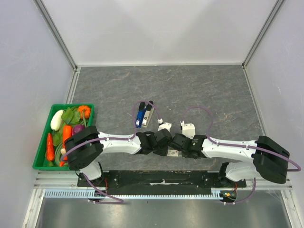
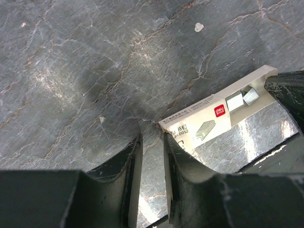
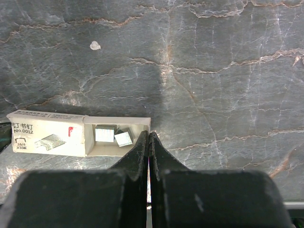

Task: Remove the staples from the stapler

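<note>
Grey, stone-patterned table (image 1: 209,95) fills the space between plain white walls. A green basket (image 1: 71,105) of vegetables (image 1: 66,128) sits at its left edge. The stapler (image 1: 144,114), blue on one side and black and white on the other, lies flat near the middle of the table. It is a little beyond both arms and neither one touches it.

Both arms reach inward and low, with their wrists close together at the near centre. The left gripper (image 2: 152,140) has its fingers only a narrow slit apart, with bare table showing between them and nothing held. A small cardboard box (image 3: 47,133) lies just to its right, with its tray slid out and short blocks of staples (image 3: 114,136) inside.

The right gripper (image 3: 149,137) has its fingers pressed together with the thin end wall of the box tray between them. Its tips sit at the slid-out end of the box tray.
</note>
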